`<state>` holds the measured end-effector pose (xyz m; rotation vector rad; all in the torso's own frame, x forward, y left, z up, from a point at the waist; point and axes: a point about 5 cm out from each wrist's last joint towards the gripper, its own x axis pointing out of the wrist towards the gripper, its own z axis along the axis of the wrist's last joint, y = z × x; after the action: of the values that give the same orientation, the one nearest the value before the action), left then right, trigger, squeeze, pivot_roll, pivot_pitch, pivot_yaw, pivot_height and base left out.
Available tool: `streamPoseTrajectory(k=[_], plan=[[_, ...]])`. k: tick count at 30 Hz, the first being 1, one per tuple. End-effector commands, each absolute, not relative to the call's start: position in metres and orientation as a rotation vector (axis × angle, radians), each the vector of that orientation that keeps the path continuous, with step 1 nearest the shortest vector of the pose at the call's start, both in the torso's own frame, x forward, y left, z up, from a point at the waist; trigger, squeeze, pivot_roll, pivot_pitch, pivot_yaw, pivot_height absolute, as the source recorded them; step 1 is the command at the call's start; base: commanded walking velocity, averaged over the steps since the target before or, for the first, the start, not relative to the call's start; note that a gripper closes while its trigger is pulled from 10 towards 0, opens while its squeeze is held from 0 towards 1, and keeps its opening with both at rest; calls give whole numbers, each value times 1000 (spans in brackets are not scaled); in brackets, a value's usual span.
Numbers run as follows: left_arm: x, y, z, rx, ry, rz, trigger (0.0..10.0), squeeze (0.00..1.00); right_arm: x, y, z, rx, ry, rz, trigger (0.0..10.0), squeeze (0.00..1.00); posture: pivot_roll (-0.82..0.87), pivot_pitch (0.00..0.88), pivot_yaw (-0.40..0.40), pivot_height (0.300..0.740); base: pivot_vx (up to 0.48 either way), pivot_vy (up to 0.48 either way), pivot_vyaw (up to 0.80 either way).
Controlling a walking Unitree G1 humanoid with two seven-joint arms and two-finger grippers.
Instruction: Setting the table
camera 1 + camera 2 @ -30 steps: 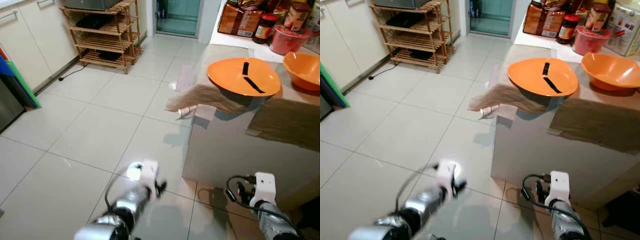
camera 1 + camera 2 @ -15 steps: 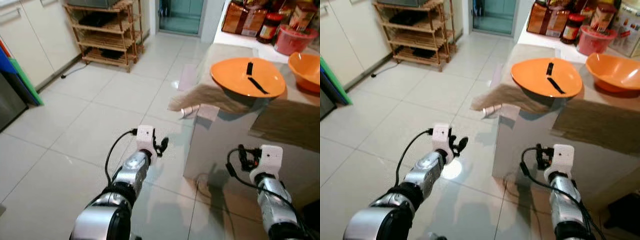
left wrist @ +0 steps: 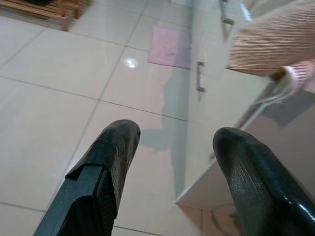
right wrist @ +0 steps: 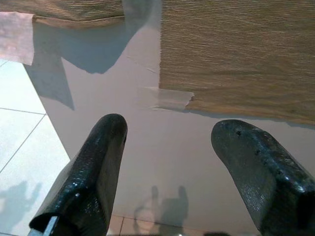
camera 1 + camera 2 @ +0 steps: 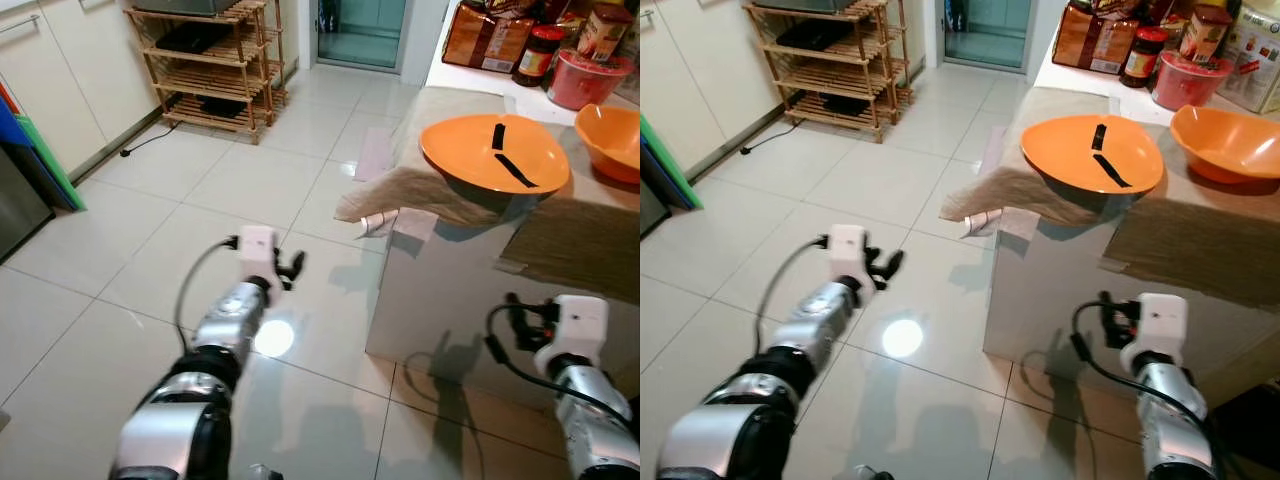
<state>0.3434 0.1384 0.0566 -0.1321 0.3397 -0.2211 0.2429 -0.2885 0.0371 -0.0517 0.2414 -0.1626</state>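
Left eye view: you face a white table (image 5: 470,300) draped with a beige cloth (image 5: 560,240), above a tiled floor (image 5: 150,250).
Writing: packets and jars (image 5: 1110,40) at the table's far edge carry labels, too small for you to read.
Orange plate (image 5: 480,150): sits at the table's near left corner on the cloth, two black strips (image 5: 505,155) lying in it.
Orange bowl (image 5: 1225,140): to the plate's right, apart from it; contents cannot be told.
Red tub (image 5: 1185,80): behind plate and bowl; what it holds cannot be told.
Left gripper (image 3: 172,162): jaws wide, holding nothing, over the floor left of the table.
Right gripper (image 4: 167,162): jaws wide, holding nothing, facing the table's white front below the cloth edge.
Change since half a second ago: your left gripper has swung outward and farther from the table; your right gripper has risen higher and moved right along the table front.
Wooden rack (image 5: 210,60): stands against the far wall.
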Motion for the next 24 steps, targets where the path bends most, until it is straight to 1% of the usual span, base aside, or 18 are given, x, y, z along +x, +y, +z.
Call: streamPoseTrajectory(k=[1, 5, 10, 16, 22, 24], plan=[[341, 141, 55, -145, 349, -228, 10000, 0, 244, -289, 42, -45, 227, -152, 10000, 0, -82, 0, 23, 740, 0, 0, 0], [341, 152, 55, -146, 351, -204, 10000, 0, 241, -295, 45, -32, 231, -179, 10000, 0, -70, 0, 17, 740, 0, 0, 0], [340, 142, 53, -147, 359, -229, 10000, 0, 244, -291, 45, -25, 234, -175, 10000, 0, -76, 0, 22, 740, 0, 0, 0], [341, 139, 55, -144, 359, -235, 10000, 0, 248, -288, 47, -19, 231, -170, 10000, 0, -77, 0, 23, 740, 0, 0, 0], [343, 132, 58, -127, 344, -258, 10000, 0, 249, -282, 47, -11, 227, -155, 10000, 0, -76, 0, 25, 740, 0, 0, 0], [340, 129, 53, -134, 364, -257, 10000, 0, 248, -277, 43, -9, 238, -144, 10000, 0, -79, 0, 27, 740, 0, 0, 0]])
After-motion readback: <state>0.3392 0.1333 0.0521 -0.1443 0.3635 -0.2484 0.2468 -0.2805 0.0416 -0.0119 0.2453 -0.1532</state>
